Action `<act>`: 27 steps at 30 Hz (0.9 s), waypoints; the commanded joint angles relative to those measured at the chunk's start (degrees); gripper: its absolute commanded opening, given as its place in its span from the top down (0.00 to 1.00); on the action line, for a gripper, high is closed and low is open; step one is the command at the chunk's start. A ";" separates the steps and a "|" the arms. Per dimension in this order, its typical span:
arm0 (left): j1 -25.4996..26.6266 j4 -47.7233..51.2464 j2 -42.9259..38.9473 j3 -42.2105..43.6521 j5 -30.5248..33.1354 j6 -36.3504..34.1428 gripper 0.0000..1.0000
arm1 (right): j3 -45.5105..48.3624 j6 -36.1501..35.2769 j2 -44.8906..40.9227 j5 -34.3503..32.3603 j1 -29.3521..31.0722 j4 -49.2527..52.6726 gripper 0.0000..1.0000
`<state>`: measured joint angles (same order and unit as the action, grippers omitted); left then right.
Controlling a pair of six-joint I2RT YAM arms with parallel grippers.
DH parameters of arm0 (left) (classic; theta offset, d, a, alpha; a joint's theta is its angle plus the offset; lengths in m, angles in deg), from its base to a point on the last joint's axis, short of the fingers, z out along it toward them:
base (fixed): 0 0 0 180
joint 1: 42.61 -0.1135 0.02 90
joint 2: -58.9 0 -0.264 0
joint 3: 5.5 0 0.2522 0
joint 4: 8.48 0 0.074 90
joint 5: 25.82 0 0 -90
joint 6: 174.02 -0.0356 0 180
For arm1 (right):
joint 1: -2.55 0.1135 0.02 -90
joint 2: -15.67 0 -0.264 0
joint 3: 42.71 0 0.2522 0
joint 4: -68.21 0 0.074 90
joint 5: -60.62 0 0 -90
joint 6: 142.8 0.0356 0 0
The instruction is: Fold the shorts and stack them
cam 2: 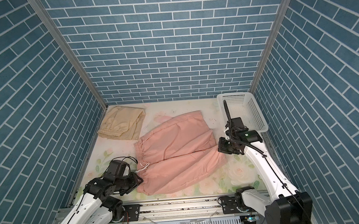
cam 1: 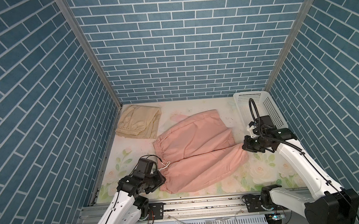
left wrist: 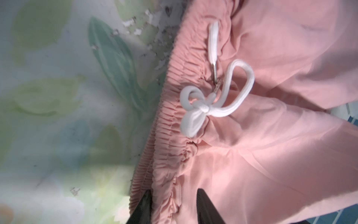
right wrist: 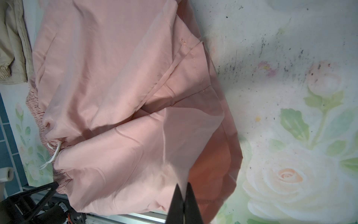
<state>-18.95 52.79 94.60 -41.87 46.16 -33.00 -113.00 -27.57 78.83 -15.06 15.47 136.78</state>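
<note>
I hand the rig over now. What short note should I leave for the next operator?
Left gripper: jaws apart astride the waistband of the pink shorts.
Right gripper: shut on the near leg's hem.
Done: beige shorts folded, far left corner.
Pink shorts lie spread mid-table; white basket far right.
Left: fold the pink shorts, stack on the beige.

Soft, even light fills both sharp top views; the left wrist view blurs the floral tabletop (left wrist: 48, 97), while the pink shorts (right wrist: 116, 77) cast a soft shadow in the right.
</note>
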 commanded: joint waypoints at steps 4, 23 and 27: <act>4.02 -0.76 2.08 -2.78 0.81 0.30 0.67 | -1.39 0.08 -0.02 -2.87 -0.25 0.65 1.00; 3.66 7.34 12.77 -26.61 -4.97 -12.88 1.00 | -18.18 -8.63 3.73 -8.97 -3.29 6.74 1.00; -4.65 8.98 16.71 -28.32 -9.81 -17.18 1.00 | -26.71 -11.52 11.31 -9.58 -4.43 3.78 1.00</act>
<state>-18.98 58.12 109.90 -68.99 39.82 -45.59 -135.89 -34.52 85.91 -22.95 11.82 141.56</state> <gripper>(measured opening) 0.050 0.049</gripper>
